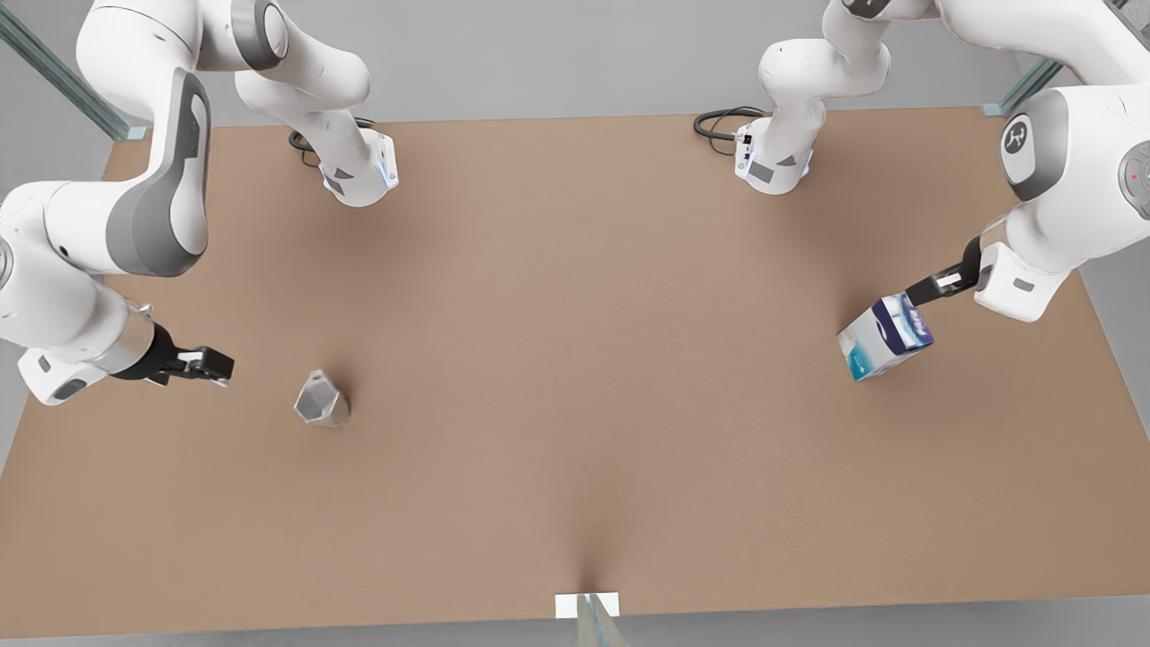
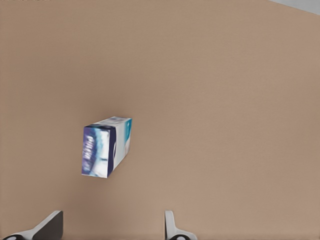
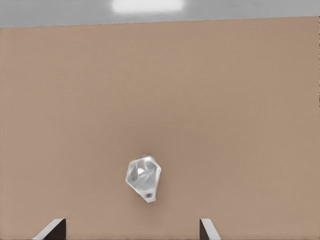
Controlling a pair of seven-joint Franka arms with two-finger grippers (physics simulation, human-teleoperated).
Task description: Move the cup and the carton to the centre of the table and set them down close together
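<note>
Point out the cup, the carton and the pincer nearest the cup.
cup [image 1: 321,401], front view, on its faceted grey side.
carton [image 1: 885,338], front view, on its white and blue side.
right pincer [image 1: 218,367], front view, between its open fingertips, beside the cup.

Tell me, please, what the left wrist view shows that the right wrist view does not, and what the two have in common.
Only the left wrist view shows the carton, standing upright ahead of the left pincer, whose fingers are spread open. Only the right wrist view shows the cup, silvery and faceted, ahead of the open right pincer, plus a grey strip beyond the table's far edge. Both share the plain brown table, and in each the object lies free of the fingers.
</note>
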